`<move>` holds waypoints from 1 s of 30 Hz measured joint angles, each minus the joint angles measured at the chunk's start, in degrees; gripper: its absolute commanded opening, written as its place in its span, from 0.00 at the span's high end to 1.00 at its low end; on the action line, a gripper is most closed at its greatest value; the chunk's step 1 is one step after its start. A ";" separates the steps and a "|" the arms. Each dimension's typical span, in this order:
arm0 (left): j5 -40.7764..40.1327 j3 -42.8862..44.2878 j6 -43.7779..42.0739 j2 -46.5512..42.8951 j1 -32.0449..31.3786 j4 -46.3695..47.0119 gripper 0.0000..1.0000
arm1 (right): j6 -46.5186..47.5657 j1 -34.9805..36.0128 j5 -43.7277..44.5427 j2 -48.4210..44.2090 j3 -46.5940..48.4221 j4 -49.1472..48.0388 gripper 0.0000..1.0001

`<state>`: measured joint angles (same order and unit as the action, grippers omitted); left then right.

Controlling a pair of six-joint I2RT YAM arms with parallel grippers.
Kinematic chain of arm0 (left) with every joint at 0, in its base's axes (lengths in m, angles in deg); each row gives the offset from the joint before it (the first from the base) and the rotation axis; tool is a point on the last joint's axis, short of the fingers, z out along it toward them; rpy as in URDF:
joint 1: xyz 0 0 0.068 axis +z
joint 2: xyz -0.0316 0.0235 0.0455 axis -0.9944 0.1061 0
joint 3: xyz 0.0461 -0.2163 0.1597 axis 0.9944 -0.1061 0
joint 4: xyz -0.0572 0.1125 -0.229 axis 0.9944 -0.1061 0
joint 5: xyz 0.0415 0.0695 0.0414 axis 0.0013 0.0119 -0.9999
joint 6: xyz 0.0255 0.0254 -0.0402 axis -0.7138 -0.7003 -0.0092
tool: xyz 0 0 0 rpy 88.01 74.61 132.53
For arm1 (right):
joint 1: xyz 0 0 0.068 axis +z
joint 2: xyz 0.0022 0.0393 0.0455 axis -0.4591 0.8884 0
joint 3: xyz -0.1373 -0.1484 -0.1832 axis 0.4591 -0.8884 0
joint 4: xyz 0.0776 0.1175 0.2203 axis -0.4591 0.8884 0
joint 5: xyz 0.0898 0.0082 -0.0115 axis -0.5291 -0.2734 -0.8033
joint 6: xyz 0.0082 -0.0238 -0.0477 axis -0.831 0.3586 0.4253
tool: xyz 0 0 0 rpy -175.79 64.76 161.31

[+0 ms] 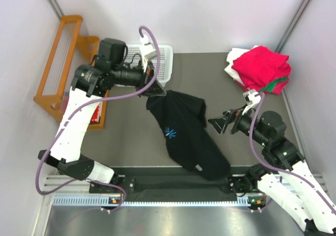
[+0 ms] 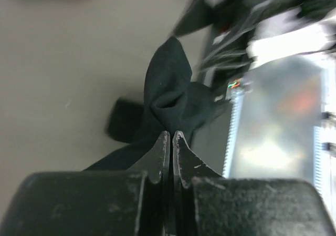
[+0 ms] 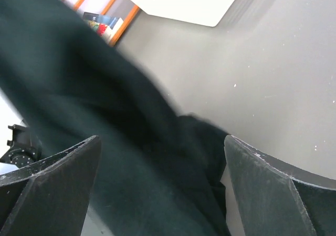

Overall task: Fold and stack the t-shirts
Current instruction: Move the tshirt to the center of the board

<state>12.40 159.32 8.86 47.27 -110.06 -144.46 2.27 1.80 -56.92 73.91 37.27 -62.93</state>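
**One pinched corner, one gaping gripper**

The left gripper (image 1: 155, 89), arm stretched far out, is clenched on a bunched edge of the black t-shirt (image 1: 185, 133), which trails away from its jaws. So thin a pinch could slip. The right gripper (image 1: 219, 123), elbow bent, stands wide apart with cloth just ahead of its jaws, and may snatch two layers.
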 measured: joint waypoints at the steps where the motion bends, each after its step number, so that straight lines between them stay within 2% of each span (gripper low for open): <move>1: -1.81 -3.19 -1.11 -0.92 0.37 0.15 1.00 | 0.02 0.00 0.00 0.15 -0.02 -0.07 0.00; 6: -10.93 -27.06 -6.73 -7.52 7.32 3.48 1.00 | 0.20 0.00 -0.07 0.87 0.00 -0.07 0.00; 9: -15.04 -39.91 -9.20 -8.92 14.75 7.98 1.00 | 0.63 0.00 -0.09 0.72 0.00 0.15 0.00; 12: -18.29 -48.70 -9.94 -8.72 23.17 12.26 1.00 | 1.20 0.00 -0.02 -0.26 0.00 1.03 0.00; 16: -20.65 -51.76 -8.96 -7.13 35.04 16.00 1.00 | 2.16 0.00 0.04 -2.27 -0.02 3.37 0.00; 20: -21.57 -52.46 -7.63 -6.23 43.76 20.20 1.00 | 2.89 0.02 0.22 -3.17 -0.02 5.31 0.00; 21: -21.31 -52.81 -7.61 -6.21 45.53 20.50 0.79 | 3.10 0.02 0.22 -3.17 -0.02 5.92 0.00; 23: -20.20 -53.00 -8.57 -6.14 46.77 19.91 0.45 | 3.30 0.02 0.15 -3.13 -0.35 6.80 0.00; 24: -18.97 -53.00 -9.55 -6.10 46.42 19.37 0.21 | 3.45 0.02 0.13 -2.97 -0.50 7.06 0.00; 25: -18.08 -52.96 -10.64 -6.10 45.59 18.64 0.02 | 3.52 0.02 -0.04 -2.84 -0.68 7.04 0.00; 30: -12.44 -50.03 -13.27 -6.16 37.86 11.50 0.02 | 3.69 0.02 -2.97 1.25 -1.97 7.28 0.00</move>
<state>-0.04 109.29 -4.41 41.11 -72.21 -132.96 5.96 1.82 -59.89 75.16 35.30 -55.65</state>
